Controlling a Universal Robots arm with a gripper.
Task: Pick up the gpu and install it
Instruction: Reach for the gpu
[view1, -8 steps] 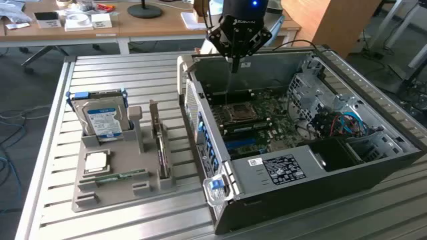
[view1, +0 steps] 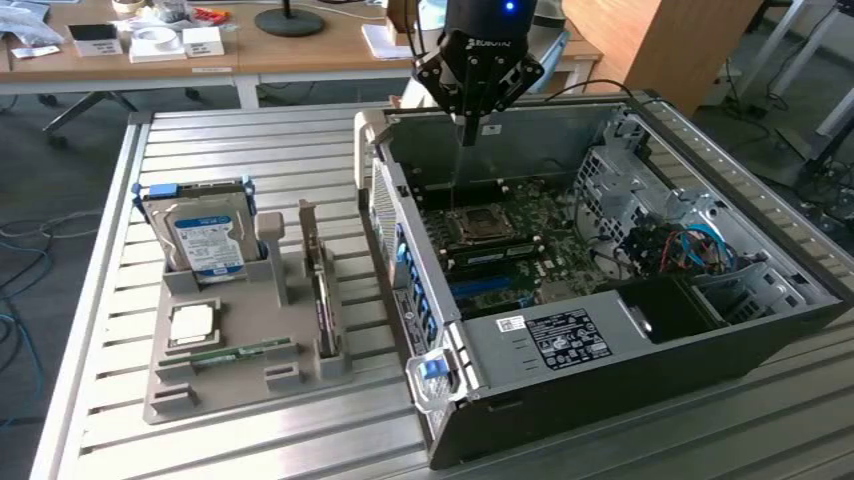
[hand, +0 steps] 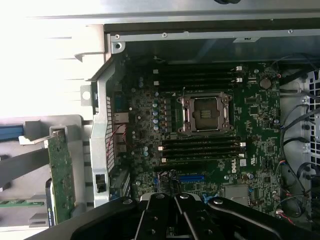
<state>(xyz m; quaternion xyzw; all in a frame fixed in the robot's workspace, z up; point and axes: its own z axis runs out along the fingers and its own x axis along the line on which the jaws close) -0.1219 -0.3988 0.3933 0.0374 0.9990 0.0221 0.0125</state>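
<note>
Nearest: grey holder (view1: 227, 385) on the slatted table (view1: 254, 140), parts parked in slots so each has a free edge to grab. Processor chip (view1: 194, 322) lies flat, memory stick (view1: 240, 352) stands on its long edge. The gpu (view1: 322, 300) stands on edge in its slot on the side nearest the case, top edge exposed, nothing touching it, not yet picked. Hard drive (view1: 207, 235) stands upright in the slot behind.

Just beside the holder: PC case (view1: 747, 200) lies on its side with the panel off, so the motherboard (view1: 534, 230) faces up and slots can be reached from above. CPU socket (view1: 481, 222) looks empty.

Farther back: gripper (view1: 466, 135) hangs over the far end of the case, pointing down above the board. Fingers pressed together to a point, nothing between them, touching nothing. It is well apart from the gpu, with the case wall between. In the wrist view the gpu's green board sits outside that wall.

Behind: desk (view1: 267, 50) with clutter.
</note>
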